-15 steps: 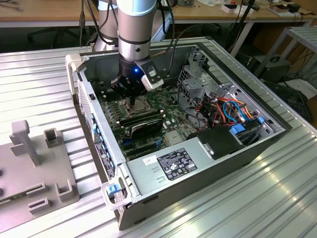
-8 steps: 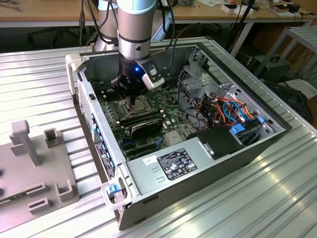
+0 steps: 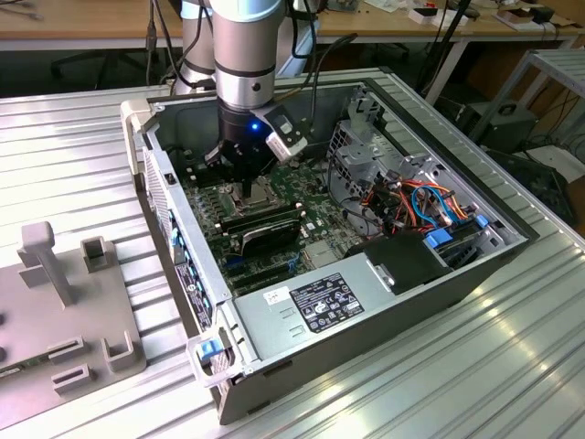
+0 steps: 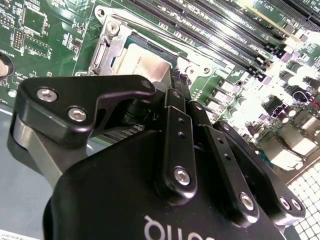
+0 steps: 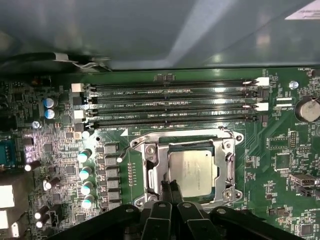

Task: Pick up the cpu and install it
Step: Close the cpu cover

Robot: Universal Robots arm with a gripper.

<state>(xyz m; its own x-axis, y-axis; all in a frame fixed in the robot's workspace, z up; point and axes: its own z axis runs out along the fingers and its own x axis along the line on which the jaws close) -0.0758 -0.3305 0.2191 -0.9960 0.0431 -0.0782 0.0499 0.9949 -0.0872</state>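
The cpu [image 5: 192, 170], a flat square chip with a silver-grey top, lies flat inside the metal-framed socket [image 5: 150, 150] on the green motherboard. In the second wrist view the cpu [image 4: 145, 62] shows just beyond the black finger links. My gripper [image 5: 171, 189] hangs low over the socket, its two thin fingers pressed together at the chip's near edge, with nothing seen between them. In the exterior view the gripper [image 3: 249, 187] reaches down into the open computer case [image 3: 210, 302].
Empty memory slots [image 5: 175, 100] run beside the socket. Black RAM sticks [image 3: 260, 219], the power supply [image 3: 320, 302] and a drive cage with coloured cables [image 3: 430, 201] crowd the case. A grey fixture [image 3: 55, 302] stands on the table at the exterior view's left.
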